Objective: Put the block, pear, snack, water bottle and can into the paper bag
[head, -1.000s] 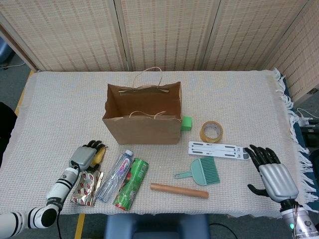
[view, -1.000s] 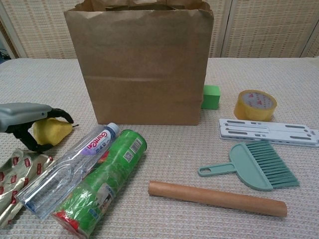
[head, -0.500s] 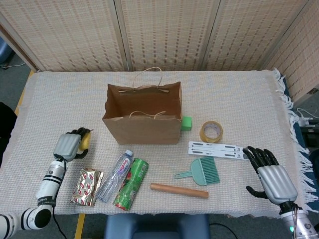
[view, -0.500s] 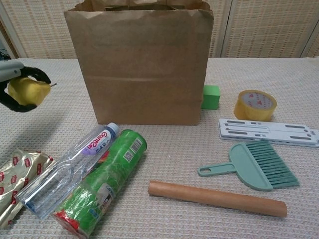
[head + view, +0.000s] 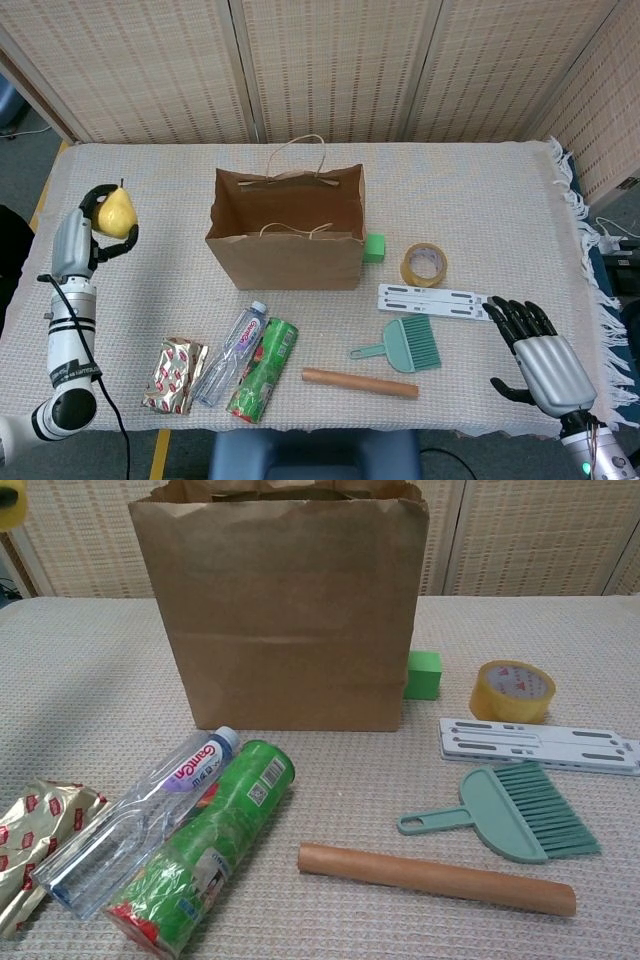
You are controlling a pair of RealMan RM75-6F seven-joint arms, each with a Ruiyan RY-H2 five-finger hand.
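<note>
My left hand (image 5: 82, 232) holds the yellow pear (image 5: 116, 212) high above the table's left side, well left of the open brown paper bag (image 5: 285, 245); the chest view catches only a sliver of the pear (image 5: 9, 492) at its top left corner. A green block (image 5: 374, 247) sits against the bag's right side. The silver snack packet (image 5: 174, 375), clear water bottle (image 5: 230, 352) and green can (image 5: 264, 369) lie side by side near the front edge. My right hand (image 5: 540, 356) hovers open at the front right.
A yellow tape roll (image 5: 424, 264), a white slotted strip (image 5: 438, 301), a teal hand brush (image 5: 405, 345) and a wooden rolling pin (image 5: 360, 383) lie right of the bag. Woven screens stand behind the table.
My left hand lifted the pear off the table beside the snack and carried it up and to the left, out of most of the chest view. The right hand drifted slightly nearer the front edge.
</note>
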